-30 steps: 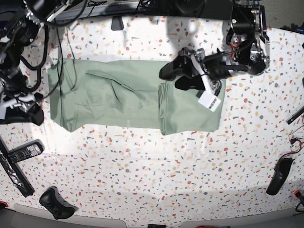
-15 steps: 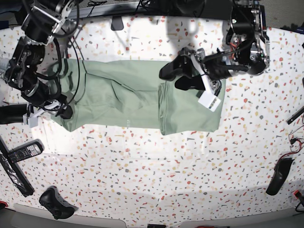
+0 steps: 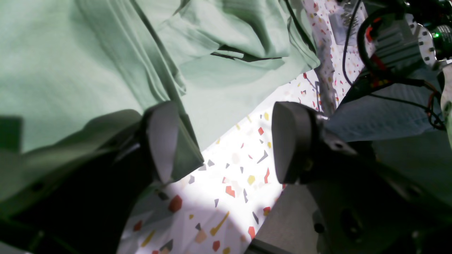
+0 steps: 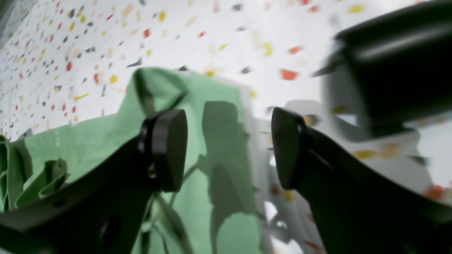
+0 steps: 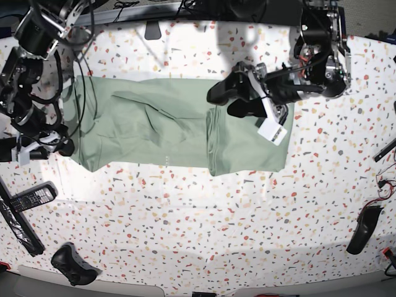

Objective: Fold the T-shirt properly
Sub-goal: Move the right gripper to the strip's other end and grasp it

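Note:
The pale sage-green T-shirt (image 5: 148, 124) lies flat across the table, its right part folded over into a thicker panel (image 5: 247, 148). My left gripper (image 5: 221, 102) hovers open over the fold's upper edge. In the left wrist view this gripper (image 3: 226, 144) has one finger (image 3: 162, 141) over the T-shirt's (image 3: 88, 53) edge and the other over bare table. My right gripper (image 5: 37, 148) stands open at the T-shirt's lower left corner. In the blurred right wrist view the T-shirt's (image 4: 106, 141) edge runs between this gripper's (image 4: 229, 148) fingers, ungripped.
A white tag (image 5: 272, 130) hangs from the left arm over the fold. A remote control (image 5: 31, 198), a black strip (image 5: 18, 229) and a game controller (image 5: 74, 266) lie at the front left. A black object (image 5: 365, 229) rests at the right edge. Cables hang over the T-shirt's left end.
My right arm swung in from the far left onto the T-shirt's lower left corner, then drew back a little to the left. The left arm and the T-shirt have not moved.

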Action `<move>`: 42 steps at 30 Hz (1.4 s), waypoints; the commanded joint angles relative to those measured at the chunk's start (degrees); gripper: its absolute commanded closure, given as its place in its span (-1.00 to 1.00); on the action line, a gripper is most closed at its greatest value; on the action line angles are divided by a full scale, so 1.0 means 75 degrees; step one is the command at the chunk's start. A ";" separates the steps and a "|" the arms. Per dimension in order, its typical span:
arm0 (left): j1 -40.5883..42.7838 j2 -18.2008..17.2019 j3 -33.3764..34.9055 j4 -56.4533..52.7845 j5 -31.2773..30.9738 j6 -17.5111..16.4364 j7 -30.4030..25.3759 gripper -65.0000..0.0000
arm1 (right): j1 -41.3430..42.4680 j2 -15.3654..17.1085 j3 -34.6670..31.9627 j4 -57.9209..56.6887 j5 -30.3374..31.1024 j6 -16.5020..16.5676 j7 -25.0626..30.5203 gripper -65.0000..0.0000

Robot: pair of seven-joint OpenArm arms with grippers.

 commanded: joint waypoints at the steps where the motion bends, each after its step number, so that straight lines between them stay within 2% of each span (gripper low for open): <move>1: -0.0082 0.0015 0.0003 0.0143 -0.0184 -0.0061 -0.0146 -0.18 | 0.0149 0.0119 -0.0044 0.0102 0.0146 0.0072 0.0143 -0.10; 10: -0.0082 0.0015 0.0003 0.0143 -0.0181 -0.0061 0.0041 -0.18 | 0.0149 -0.0029 -0.0312 0.0102 -0.0006 0.0072 0.0143 -0.10; 13: -0.0082 0.0015 0.0003 0.0143 -0.0184 -0.0061 0.0201 -0.18 | 0.0152 0.0006 -0.0309 0.0102 0.0169 0.0072 -0.0146 -0.10; 14: -0.0082 0.0015 0.0003 0.0143 -0.0184 -0.0061 0.0204 -0.18 | 0.0149 0.0006 -0.0312 0.0102 0.0262 0.0072 -0.0271 -0.14; 17: -0.0085 0.0015 0.0003 0.0143 -0.0184 -0.0061 0.0198 -0.18 | 0.0149 0.0000 -0.0312 0.0102 0.0216 0.0072 -0.0431 -0.46; 18: -0.0085 0.0015 0.0003 0.0143 -0.0184 -0.0061 0.0198 -0.18 | 0.0149 0.0003 -0.0312 0.0102 0.0157 0.0072 -0.0370 -0.46; 21: -0.0082 0.0015 0.0003 0.0143 -0.0187 -0.0061 0.0198 -0.18 | 0.0146 -0.0026 -0.0312 0.0102 -0.0737 0.0072 0.0612 -0.45; 23: -0.0082 0.0015 0.0003 0.0143 -0.0184 -0.0061 0.0198 -0.18 | 0.0146 -0.0044 -0.0312 0.0102 -0.1035 0.0072 0.0988 -0.45; 27: -0.0082 0.0015 0.0003 0.0143 -0.0187 -0.0061 0.0198 -0.18 | 0.0146 -0.0131 -0.0312 0.0102 -0.0915 0.0072 0.0962 -0.45; 33: -0.0082 0.0015 0.0003 0.0143 -0.0184 -0.0061 0.0201 -0.18 | 0.0122 -0.0498 -0.0312 0.0023 -0.0845 0.0072 0.0950 -0.45; 40: -0.0082 0.0015 0.0003 0.0143 -0.0184 -0.0061 0.0204 -0.18 | 0.0122 -0.0484 -0.0312 -0.1314 0.0026 0.0072 0.0938 -0.45; 42: -0.0082 0.0015 0.0003 0.0143 -0.0184 -0.0061 0.0204 -0.18 | 0.0125 -0.0490 -0.0315 -0.1565 0.0300 0.0072 0.0729 -0.45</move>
